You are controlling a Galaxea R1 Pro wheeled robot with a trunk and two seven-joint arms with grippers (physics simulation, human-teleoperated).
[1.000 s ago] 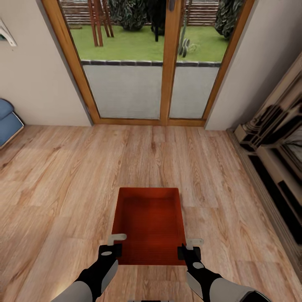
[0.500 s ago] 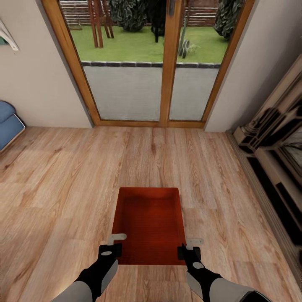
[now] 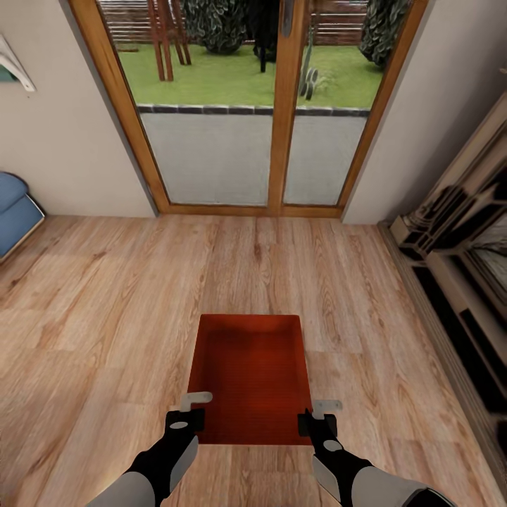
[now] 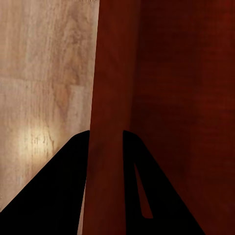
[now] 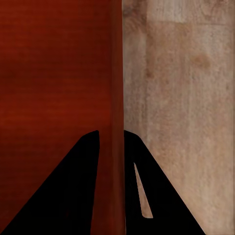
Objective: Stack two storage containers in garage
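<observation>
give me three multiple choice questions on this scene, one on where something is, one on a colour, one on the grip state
1. Where is the blue sofa in the head view?
A. at the left edge, by the wall
B. in front of the glass doors
C. beside the shelving on the right

2. What colour is the storage container?
A. grey
B. orange-red
C. green

3. How are the grippers placed on the container?
A. both hang open above it
B. one grips it, the other is off it
C. each is clamped on a side wall

Answers:
1 A: blue cushions show at the far left edge against the cream wall.
2 B: its walls and bottom are orange-red.
3 C: the left gripper and the right gripper each have a thin wall between their fingers.
</observation>
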